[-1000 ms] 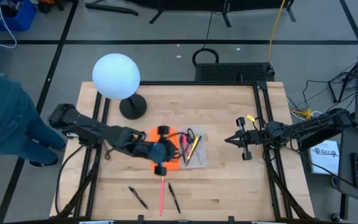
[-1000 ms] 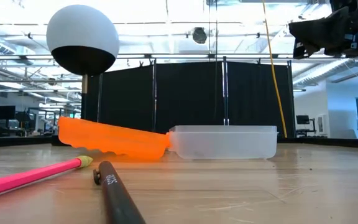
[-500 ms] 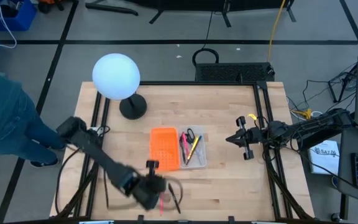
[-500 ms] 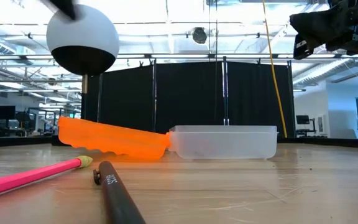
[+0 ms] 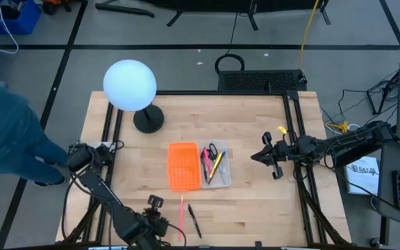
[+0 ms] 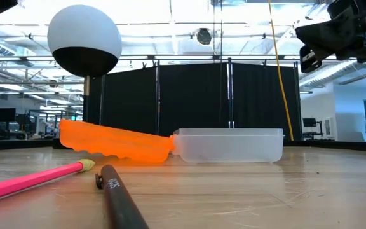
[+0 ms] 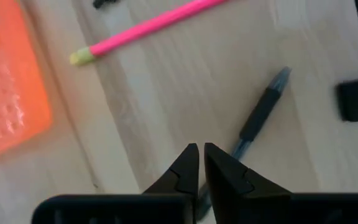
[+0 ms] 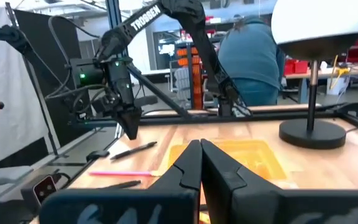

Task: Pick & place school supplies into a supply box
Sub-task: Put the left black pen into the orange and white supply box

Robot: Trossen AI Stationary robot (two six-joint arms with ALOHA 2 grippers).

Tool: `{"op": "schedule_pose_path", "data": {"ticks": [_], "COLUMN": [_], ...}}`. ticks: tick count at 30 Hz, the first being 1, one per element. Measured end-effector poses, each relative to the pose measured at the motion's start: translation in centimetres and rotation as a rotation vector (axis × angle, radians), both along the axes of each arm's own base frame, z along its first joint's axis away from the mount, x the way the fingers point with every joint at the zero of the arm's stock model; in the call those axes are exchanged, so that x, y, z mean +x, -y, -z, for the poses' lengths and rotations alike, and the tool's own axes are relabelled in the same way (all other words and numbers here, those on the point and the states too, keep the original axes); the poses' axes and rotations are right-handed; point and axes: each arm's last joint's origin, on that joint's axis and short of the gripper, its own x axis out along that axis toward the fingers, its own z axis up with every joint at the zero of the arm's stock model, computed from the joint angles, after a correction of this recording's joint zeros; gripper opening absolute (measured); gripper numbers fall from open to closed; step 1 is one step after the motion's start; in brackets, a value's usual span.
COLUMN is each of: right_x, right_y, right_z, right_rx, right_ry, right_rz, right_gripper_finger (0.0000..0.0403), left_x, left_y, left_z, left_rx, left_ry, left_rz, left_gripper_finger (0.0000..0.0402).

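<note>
Left gripper [image 7: 201, 163] hangs over the desk's [image 5: 255, 125] near edge with its jaws pinched together on nothing, right above a black pen [image 7: 261, 113], pink pencil [image 7: 148, 28] just beyond. The supply box [image 5: 198, 166] sits mid-desk with scissors [image 5: 212, 149] and a few pens inside. Right gripper [image 5: 264, 157] hovers off to the side, jaws closed too.

lighting's bright and even from overhead, barely any shadows on the bench [image 5: 255, 139]. low view is backlit by ceiling lights, with the near black pen [image 6: 121, 203] soft. left wrist view is smeared with motion blur, especially the pink pencil [image 7: 148, 28].
</note>
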Motion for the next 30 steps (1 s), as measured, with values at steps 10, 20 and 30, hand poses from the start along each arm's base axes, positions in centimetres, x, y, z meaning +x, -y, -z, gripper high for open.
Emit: {"op": "schedule_pose_path", "data": {"ticks": [10, 20, 30], "right_x": [0.0, 0.0, 0.0], "right_y": [0.0, 0.0, 0.0], "right_z": [0.1, 0.3, 0.3], "right_rx": [0.020, 0.017, 0.017], "right_ry": [-0.017, -0.035, -0.035], "right_rz": [-0.002, -0.002, 0.001], "right_gripper_finger": [0.0000, 0.0000, 0.0000], "left_x": [0.4, 0.6, 1.7], "left_y": [0.9, 1.3, 1.2], "left_z": [0.0, 0.8, 4.0], "left_rx": [-0.139, -0.098, -0.074], "left_ry": [-0.032, -0.033, -0.135], "left_rz": [0.090, 0.208, 0.273], "left_gripper_finger": [0.0140, 0.0197, 0.0176]}}
